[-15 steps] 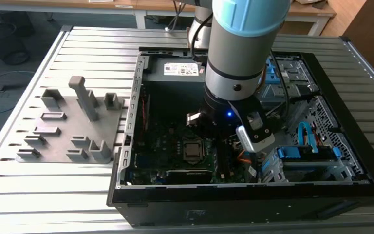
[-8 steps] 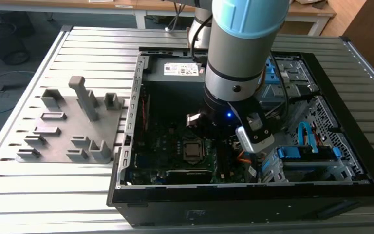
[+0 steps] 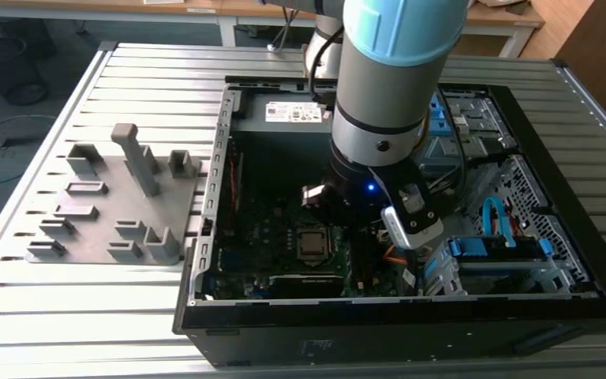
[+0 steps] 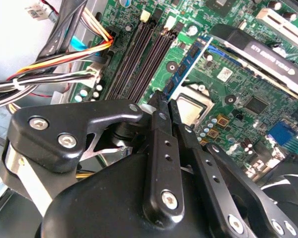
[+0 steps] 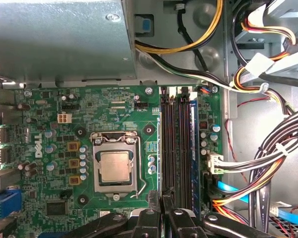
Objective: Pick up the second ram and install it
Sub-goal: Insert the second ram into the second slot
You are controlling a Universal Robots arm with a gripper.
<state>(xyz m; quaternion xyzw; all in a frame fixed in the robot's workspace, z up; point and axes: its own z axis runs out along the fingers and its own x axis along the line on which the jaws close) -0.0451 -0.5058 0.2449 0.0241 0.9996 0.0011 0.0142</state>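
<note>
In the second wrist view my gripper [image 4: 165, 101] is shut on the near end of the second ram [image 4: 189, 63]. It is a thin blue-green stick seen nearly edge-on, reaching away from the fingertips. It hangs over the motherboard [image 4: 248, 106] between the dark memory slots [image 4: 141, 59] and the CPU socket [image 4: 191, 108]. In the first wrist view the fingertips [image 5: 156, 214] sit at the near end of the memory slots [image 5: 178, 148], beside the CPU socket [image 5: 114, 166]. In the exterior view the gripper [image 3: 333, 204] is low inside the open computer case [image 3: 218, 237].
Bundled cables [image 5: 268, 158] crowd the far side of the slots from the socket. A blue strip [image 5: 192, 148] runs along the outermost slot. A grey holder tray [image 3: 108, 201] with several blocks lies outside the case at the exterior view's left. Drive bays [image 3: 498, 253] fill the case's right.
</note>
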